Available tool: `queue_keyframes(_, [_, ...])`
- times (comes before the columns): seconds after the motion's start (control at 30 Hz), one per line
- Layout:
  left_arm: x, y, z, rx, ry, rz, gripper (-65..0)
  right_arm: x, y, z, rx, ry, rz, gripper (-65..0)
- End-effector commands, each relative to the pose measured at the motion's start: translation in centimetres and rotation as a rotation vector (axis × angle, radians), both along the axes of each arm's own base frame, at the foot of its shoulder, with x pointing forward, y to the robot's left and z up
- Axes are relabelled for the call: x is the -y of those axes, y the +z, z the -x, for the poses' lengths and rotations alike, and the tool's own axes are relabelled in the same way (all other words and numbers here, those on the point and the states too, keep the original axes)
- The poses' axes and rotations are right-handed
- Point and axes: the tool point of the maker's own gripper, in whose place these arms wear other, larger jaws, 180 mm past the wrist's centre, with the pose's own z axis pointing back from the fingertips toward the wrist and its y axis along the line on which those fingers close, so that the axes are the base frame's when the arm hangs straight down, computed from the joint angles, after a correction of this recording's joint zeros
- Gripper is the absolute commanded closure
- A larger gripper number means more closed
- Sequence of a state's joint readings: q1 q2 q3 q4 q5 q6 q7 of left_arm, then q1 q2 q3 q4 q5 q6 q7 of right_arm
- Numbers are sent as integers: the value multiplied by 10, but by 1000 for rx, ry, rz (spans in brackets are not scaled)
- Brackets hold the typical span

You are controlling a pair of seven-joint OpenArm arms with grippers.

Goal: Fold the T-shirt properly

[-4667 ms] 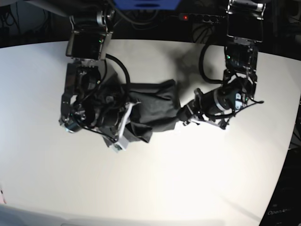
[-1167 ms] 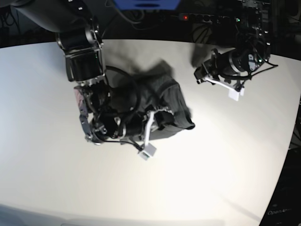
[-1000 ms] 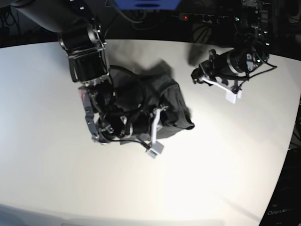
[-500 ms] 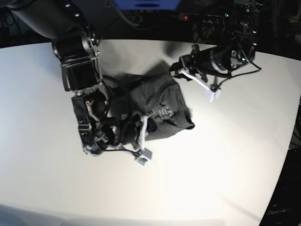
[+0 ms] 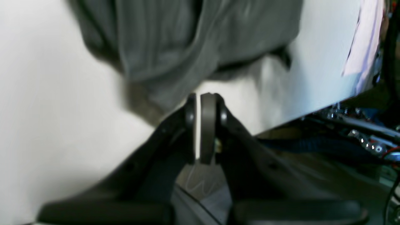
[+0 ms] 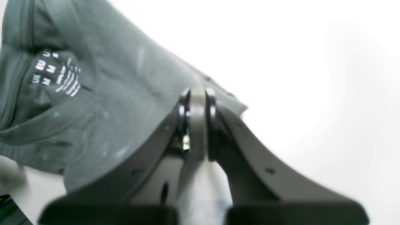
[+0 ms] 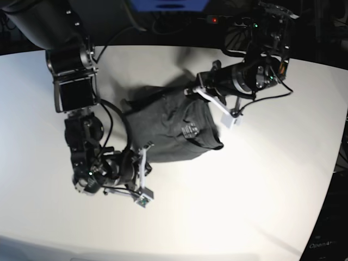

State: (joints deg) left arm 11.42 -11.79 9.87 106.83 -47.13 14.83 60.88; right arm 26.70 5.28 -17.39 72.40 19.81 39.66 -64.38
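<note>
T-shirt (image 7: 168,128) lies bunched near the middle of the white worktop (image 7: 261,190) — a compact, roughly rectangular dark grey bundle, with small white label print showing on the upper layer toward its right side. Not yet a neat fold: edges uneven, a ridge of fabric raised along the top.

Right gripper (image 6: 197,97) — jaws clenched. In the right wrist view the fingertips sit at or over the lower hem edge of the cloth; whether any fabric is pinched between them cannot be told, since the tips meet with no clear cloth in the gap. In the base view this arm reaches in from the lower left of the bundle.

Left gripper (image 5: 201,100) — jaws pressed together, nothing visible between them. The left wrist view shows the shirt's edge just beyond the tips, with bare worktop under them; so it appears empty and just beside the cloth at the bundle's upper right corner.

Judged step: between folds, both arms at opposite corners of the half-folded bundle, neither with a confirmed hold.

Next move, as I read it: each gripper needs to part its jaws and take a clean pinch on a single edge layer. Thin fabric is likely to slip or drag lower layers, so lift low and slowly.
</note>
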Motion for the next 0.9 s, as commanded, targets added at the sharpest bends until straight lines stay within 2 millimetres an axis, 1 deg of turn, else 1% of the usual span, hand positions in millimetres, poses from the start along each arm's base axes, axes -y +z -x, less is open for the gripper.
queue_keyframes(0.0, [8, 8, -3, 20, -11, 26, -23, 8, 17, -14, 59, -3, 7, -3])
queue_keyframes(0.03, [9, 10, -7, 32, -10, 24, -23, 14, 17, -15, 61, -10, 18, -3])
queue_keyframes(0.07, [11, 9, -9, 28, -12, 24, -23, 15, 18, -16, 65, -12, 23, -3])
queue_keyframes(0.13, [15, 5, -12, 13, -5, 31, -23, 28, 16, -18, 72, -23, 65, -3])
queue_keyframes(0.17, [17, 3, -14, 6, -5, 33, -23, 33, 20, -23, 86, -29, 87, -3])
queue_keyframes(0.3, [29, -7, -9, -27, -51, 26, -23, 50, 20, -28, 99, -57, 145, -3])
queue_keyframes(0.37, [30, -12, -5, -48, -56, 21, -23, 60, 23, -31, 103, -99, 131, -3])
queue_keyframes(0.47, [28, -16, -6, -56, -55, 14, -23, 70, 27, -34, 106, -142, 111, -3])
queue_keyframes(0.5, [25, -18, -10, -56, -54, 4, -23, 72, 28, -35, 108, -154, 103, -3])
queue_keyframes(0.6, [14, -32, -14, -78, -47, -45, -23, 81, 31, -37, 111, -196, 78, -3])
queue_keyframes(0.7, [7, -41, -22, -78, -39, -96, -23, 86, 35, -40, 115, -239, 44, -3])
queue_keyframes(0.77, [13, -42, -25, -73, -50, -101, -23, 92, 36, -41, 117, -264, 32, -3])
queue_keyframes(0.87, [17, -44, -32, -65, -63, -119, -23, 98, 39, -41, 124, -286, 22, -3])
